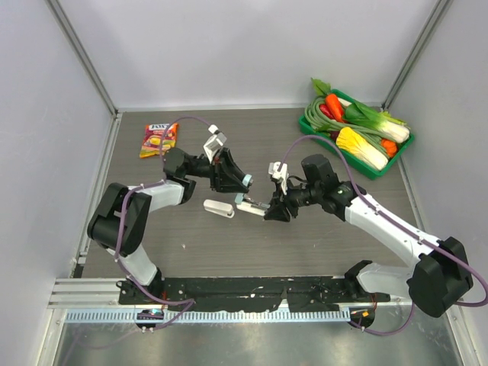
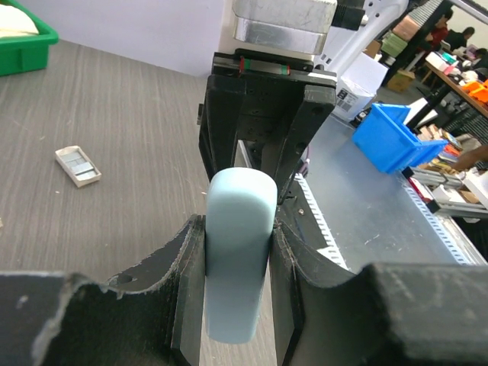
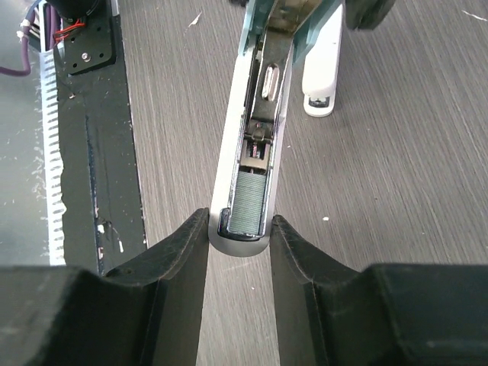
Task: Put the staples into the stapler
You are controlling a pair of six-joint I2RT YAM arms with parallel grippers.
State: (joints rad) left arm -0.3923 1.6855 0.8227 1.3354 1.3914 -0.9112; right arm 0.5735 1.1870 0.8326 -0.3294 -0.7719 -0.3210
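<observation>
Left gripper, at centre-left of the overhead frame, pinches the rounded end of the blue stapler between its 2 fingers, pads pressed on both flanks. Left of it the table lies bare up to the enclosure wall, with only a snack packet in the upper left near the back edge. Just below the gripper a white stapler lies flat beside the blue one; whether they touch cannot be told. The blue stapler stands hinged open at mid-frame. Its pale lower arm reaches toward the right gripper, which clamps the arm's rounded tip from both sides, fingers narrowly spread. A grey ribbed strip lies in that open channel. The staple box rests on the table at the left of the left wrist view, well apart from the fingers. A green tray of vegetables fills the upper right corner by the wall. Bare surface runs below both grippers to the black rail at the near edge.
</observation>
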